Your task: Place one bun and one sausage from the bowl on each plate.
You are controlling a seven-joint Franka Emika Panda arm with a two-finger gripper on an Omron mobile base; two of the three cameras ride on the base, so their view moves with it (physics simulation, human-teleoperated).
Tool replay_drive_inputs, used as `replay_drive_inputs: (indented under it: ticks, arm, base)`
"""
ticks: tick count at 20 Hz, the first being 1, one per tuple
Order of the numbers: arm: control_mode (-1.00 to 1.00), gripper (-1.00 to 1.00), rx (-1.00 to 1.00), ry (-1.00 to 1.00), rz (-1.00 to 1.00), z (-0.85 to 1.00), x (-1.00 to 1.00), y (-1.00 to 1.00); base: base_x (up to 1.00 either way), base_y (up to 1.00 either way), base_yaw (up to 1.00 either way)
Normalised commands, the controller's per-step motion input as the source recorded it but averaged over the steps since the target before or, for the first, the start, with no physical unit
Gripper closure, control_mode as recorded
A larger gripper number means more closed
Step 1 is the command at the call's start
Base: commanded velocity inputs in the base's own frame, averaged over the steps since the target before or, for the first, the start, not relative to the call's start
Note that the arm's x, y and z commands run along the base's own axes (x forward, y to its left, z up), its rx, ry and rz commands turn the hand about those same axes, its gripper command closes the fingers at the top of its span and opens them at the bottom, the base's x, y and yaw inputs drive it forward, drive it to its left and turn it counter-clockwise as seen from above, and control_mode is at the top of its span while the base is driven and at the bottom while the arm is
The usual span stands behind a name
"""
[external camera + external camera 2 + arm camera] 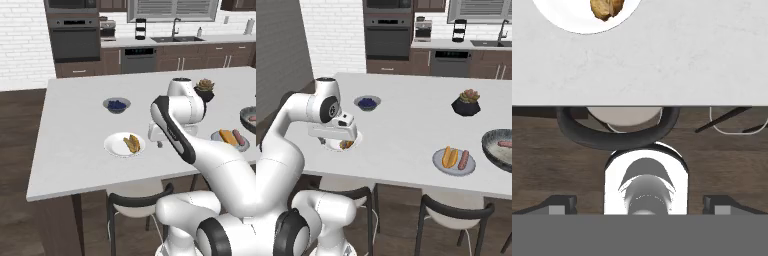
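The white plate (pixel 117 146) lies near the island's front edge with one bun (pixel 132 143) on it. In the hand view this plate (pixel 572 22) and its bun (pixel 607 7) sit at the top. My gripper (pixel 159 144) hangs open and empty just right of that plate, fingers pointing down. From the right side the gripper (pixel 331 140) partly covers the white plate (pixel 355 142). The grey plate (pixel 454 170) carries a bun (pixel 448 156) and a sausage (pixel 464 159). The dark bowl (pixel 491 150) at the right edge holds a sausage (pixel 504 144).
A small bowl of blueberries (pixel 116 105) stands behind the white plate. A potted succulent (pixel 466 102) sits further back. Stools (pixel 451 210) stand under the island's front edge, one (pixel 617 132) directly below my hand.
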Motion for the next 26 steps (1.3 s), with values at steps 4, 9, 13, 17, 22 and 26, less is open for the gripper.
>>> replay_drive_inputs:
  ticks: [4,9,13,17,22,26]
  arm:
    - [1.00,-1.00,0.00,0.00,0.00,0.00,0.00,0.00]
    - [1.00,-1.00,0.00,0.00,0.00,0.00,0.00,0.00]
    - [1.00,-1.00,0.00,0.00,0.00,0.00,0.00,0.00]
    - [1.00,-1.00,0.00,0.00,0.00,0.00,0.00,0.00]
    - [1.00,-1.00,0.00,0.00,0.00,0.00,0.00,0.00]
    - [1.00,-1.00,0.00,0.00,0.00,0.00,0.00,0.00]
  base:
    - [-0.03,-1.00,0.00]
    - [0.00,-1.00,0.00]
    - [0.00,-0.93,0.00]
    - [0.08,-0.74,0.00]
    - [0.22,-0.52,0.00]
    - [0.24,-0.54,0.00]
